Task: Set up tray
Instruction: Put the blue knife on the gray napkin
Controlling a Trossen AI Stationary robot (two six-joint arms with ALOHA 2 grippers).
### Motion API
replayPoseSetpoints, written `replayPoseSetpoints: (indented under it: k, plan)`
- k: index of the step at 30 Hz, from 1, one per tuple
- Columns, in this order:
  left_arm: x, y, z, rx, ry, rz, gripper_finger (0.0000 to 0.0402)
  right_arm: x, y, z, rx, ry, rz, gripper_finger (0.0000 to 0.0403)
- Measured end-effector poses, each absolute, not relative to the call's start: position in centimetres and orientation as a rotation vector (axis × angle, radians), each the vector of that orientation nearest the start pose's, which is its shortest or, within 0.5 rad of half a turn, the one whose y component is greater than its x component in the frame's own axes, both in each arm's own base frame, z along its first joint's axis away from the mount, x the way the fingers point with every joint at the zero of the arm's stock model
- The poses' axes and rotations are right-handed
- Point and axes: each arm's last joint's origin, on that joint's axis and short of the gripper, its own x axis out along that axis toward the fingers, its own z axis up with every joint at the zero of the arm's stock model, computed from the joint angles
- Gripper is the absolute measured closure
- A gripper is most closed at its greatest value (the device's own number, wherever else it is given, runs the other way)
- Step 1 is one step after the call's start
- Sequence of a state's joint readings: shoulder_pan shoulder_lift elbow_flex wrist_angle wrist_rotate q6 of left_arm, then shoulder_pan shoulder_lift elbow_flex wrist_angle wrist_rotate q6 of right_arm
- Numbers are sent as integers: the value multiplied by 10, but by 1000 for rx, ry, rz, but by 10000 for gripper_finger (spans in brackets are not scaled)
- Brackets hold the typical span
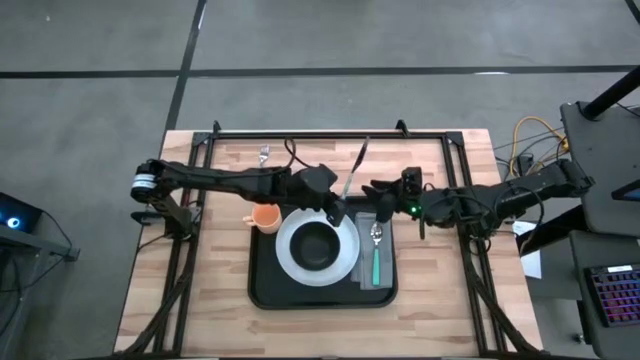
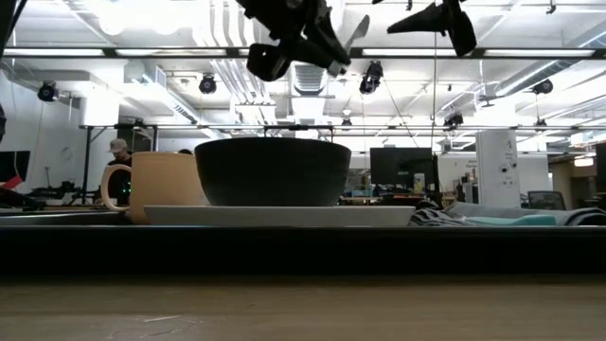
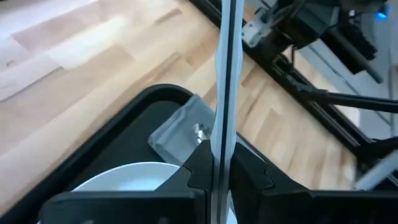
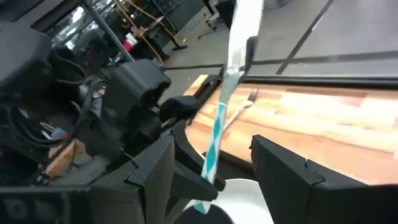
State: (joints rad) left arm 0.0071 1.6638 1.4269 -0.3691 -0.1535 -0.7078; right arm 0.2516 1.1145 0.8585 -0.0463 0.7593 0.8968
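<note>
The black tray lies at the table's middle. On it are a white plate with a black bowl, an orange mug and a grey napkin bearing a teal-handled spoon. My left gripper hovers over the tray's far part, shut on a teal-handled knife. My right gripper is open beside it, above the napkin's far end, touching nothing. In the low view both grippers hang well above the bowl. My left gripper pinches the knife between its two fingers by the lower end of its teal handle. The knife is lifted clear, and its serrated blade slants up and toward the table's far edge. It shows edge-on in the left wrist view.
A fork lies on the bare wood near the far left of the table. The black frame rail runs along the far edge. Bare table lies left and right of the tray. A person stands far off in the room.
</note>
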Motion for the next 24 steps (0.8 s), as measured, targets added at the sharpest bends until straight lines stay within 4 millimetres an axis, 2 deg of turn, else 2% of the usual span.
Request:
replayPoseSetpoints:
  k: [13,24]
  plan:
    - [376,0,318,-515,491,412,388,253,19,307,740,45,-548,206]
    - [378,0,311,-478,524,414,388,272,11,296,768,67,-479,235]
